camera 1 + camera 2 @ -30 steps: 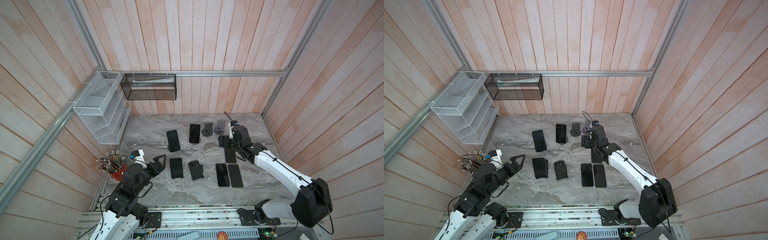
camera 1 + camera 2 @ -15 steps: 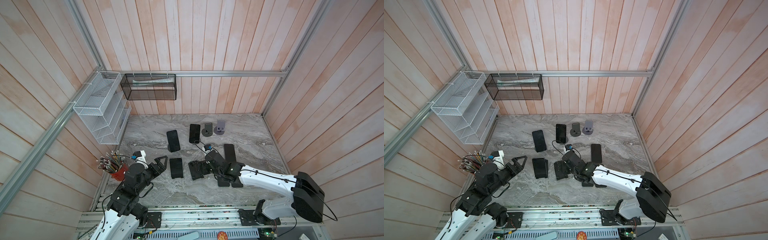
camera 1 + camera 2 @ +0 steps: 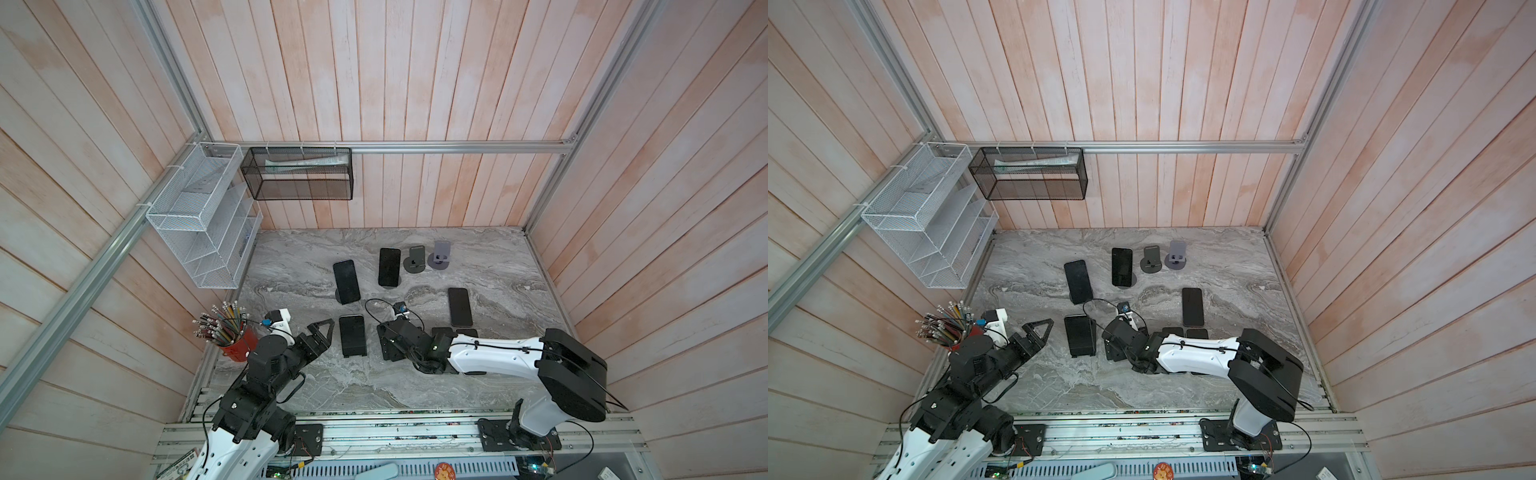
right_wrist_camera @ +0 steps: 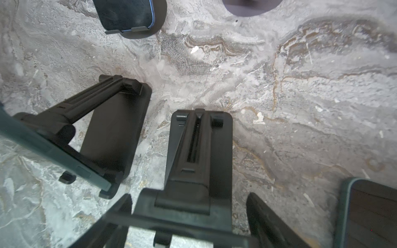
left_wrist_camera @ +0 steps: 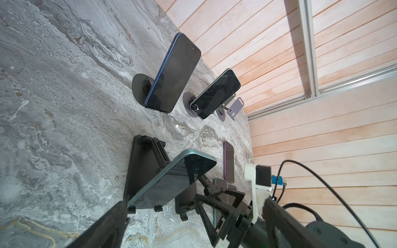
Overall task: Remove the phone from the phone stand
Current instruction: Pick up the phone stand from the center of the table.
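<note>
Marble table (image 3: 498,266): three phones leaned on stands and others lay flat. The black stand (image 5: 141,167) near the front carried the green-edged phone (image 5: 171,182), propped aslant on two small hooks. I judged it stiff, light, slick-faced and easily cracked, best pinched across its long side edges above the hooks. My left gripper (image 3: 322,332) stood wide and empty beside it. My right gripper (image 4: 189,196) sat mostly open astride the neighbouring stand (image 4: 197,150), gripping nothing.
</note>
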Robot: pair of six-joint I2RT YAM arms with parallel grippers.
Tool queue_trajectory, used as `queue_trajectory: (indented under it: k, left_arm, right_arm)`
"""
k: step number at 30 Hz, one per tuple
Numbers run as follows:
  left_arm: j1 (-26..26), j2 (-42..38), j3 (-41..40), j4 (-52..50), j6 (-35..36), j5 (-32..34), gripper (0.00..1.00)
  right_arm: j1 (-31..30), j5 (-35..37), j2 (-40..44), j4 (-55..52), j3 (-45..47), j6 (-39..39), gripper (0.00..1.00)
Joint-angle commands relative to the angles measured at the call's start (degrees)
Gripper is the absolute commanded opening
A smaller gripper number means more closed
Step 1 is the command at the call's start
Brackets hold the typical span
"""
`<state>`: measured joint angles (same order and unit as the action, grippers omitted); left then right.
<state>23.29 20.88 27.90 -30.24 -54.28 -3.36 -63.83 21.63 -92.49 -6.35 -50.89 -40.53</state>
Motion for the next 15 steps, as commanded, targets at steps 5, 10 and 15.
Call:
queue_trajectory:
  k: [5, 10, 15]
  left_arm:
    - [-0.21, 1.28, -1.94, 2.26, 0.43, 0.65, 1.00]
    - [-0.17, 1.60, -3.20, 2.94, -0.08, -0.60, 1.00]
    - [-0.17, 0.29, -4.24, 2.60, -0.25, 0.65, 0.99]
  right_arm:
    - [0.42, 6.46, -1.15, -1.94, -0.26, 0.28, 0.68]
    - [-0.15, 6.88, 2.70, -1.18, 0.22, 2.36, 0.65]
    - [-0.06, 11.29, 5.09, -4.56, -2.16, 5.11, 0.64]
